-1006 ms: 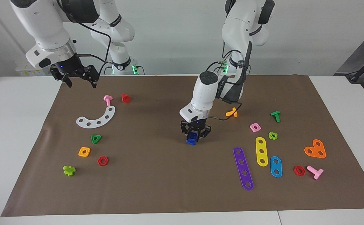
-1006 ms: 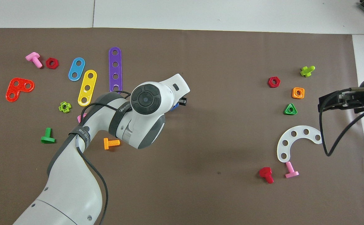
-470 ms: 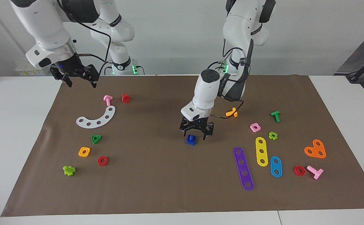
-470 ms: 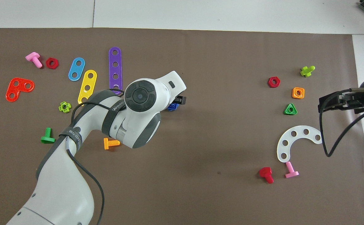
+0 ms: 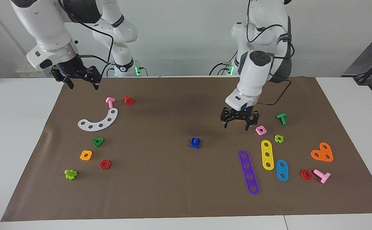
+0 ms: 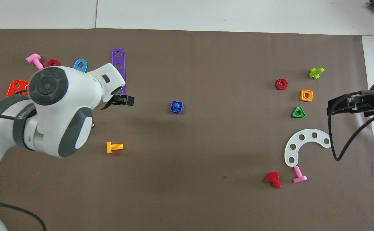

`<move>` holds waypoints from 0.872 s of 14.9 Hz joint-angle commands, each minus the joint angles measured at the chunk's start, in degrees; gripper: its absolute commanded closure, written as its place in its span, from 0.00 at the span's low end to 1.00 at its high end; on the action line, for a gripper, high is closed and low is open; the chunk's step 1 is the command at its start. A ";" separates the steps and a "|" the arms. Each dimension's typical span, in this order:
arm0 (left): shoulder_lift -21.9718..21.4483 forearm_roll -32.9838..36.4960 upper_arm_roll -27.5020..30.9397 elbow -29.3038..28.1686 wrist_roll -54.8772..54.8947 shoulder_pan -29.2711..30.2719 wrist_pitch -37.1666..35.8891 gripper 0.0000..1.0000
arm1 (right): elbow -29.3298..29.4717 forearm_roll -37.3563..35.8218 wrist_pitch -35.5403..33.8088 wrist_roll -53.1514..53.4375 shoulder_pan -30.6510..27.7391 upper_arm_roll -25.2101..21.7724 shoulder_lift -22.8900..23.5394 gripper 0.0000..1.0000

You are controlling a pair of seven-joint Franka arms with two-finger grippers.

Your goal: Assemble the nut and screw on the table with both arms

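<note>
I see the left claw spread, empty, hanging over the mat beside the pink square nut. The right claw waits spread. The nut sits mid-worktop, screw in it.

White jointed arms — grey elbow pads, black cables, black hands.

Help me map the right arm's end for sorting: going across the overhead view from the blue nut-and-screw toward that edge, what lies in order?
blue nut and screw → red screw → red hex nut → green triangle nut → orange square nut → lime screw
</note>
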 commanded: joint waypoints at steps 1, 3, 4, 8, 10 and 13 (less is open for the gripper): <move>-3.72 -0.93 -0.44 -0.43 5.40 6.15 -5.62 0.00 | -2.12 0.94 1.77 -1.04 -0.77 0.25 -1.57 0.00; -3.81 -0.93 -0.18 3.69 7.60 9.06 -11.06 0.00 | -2.12 0.94 1.77 -1.04 -0.77 0.25 -1.57 0.00; -3.81 -0.93 -0.18 5.98 8.22 10.38 -13.53 0.00 | -2.03 0.94 1.77 -0.95 -0.77 0.25 -1.57 0.00; -3.29 -0.93 -0.18 16.96 10.33 13.64 -23.37 0.00 | 2.79 0.94 -1.82 -1.30 -0.86 -0.10 -0.95 0.00; -2.58 -0.93 -0.09 22.41 10.33 14.17 -28.38 0.00 | 3.94 0.94 -3.84 -1.48 -0.86 -0.10 -0.86 0.00; -1.88 -1.02 0.00 27.61 10.33 15.22 -34.54 0.00 | 3.94 0.94 -3.68 -1.39 -0.68 -0.10 -0.95 0.00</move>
